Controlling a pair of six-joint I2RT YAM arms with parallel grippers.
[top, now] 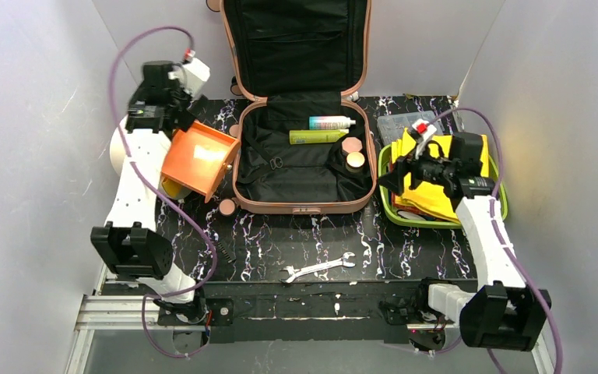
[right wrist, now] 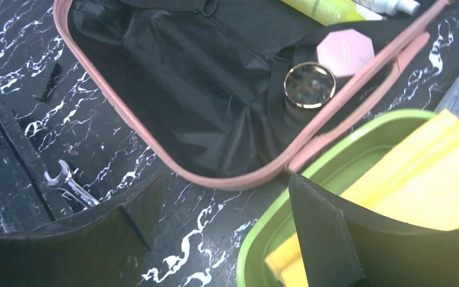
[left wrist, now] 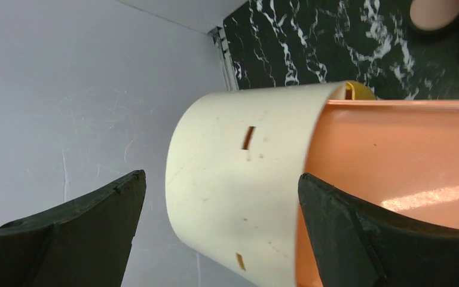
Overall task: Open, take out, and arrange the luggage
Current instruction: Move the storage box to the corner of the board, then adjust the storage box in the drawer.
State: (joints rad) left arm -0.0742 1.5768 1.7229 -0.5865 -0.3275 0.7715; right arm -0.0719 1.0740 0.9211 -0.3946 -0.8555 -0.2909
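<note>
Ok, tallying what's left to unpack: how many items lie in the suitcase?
4. In the suitcase, a spray bottle and a green tube lie along the back; a pink compact and a round jar sit by the right wall. More may be hidden.

walls (top: 39,117): plain grey-white panels on three sides | table (top: 280,241): black, white-veined marble pattern

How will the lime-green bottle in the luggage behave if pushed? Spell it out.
The lime-green bottle lies on its side, cylindrical, so it probably rolls. The luggage lining beneath looks soft and creased, likely damping it.
</note>
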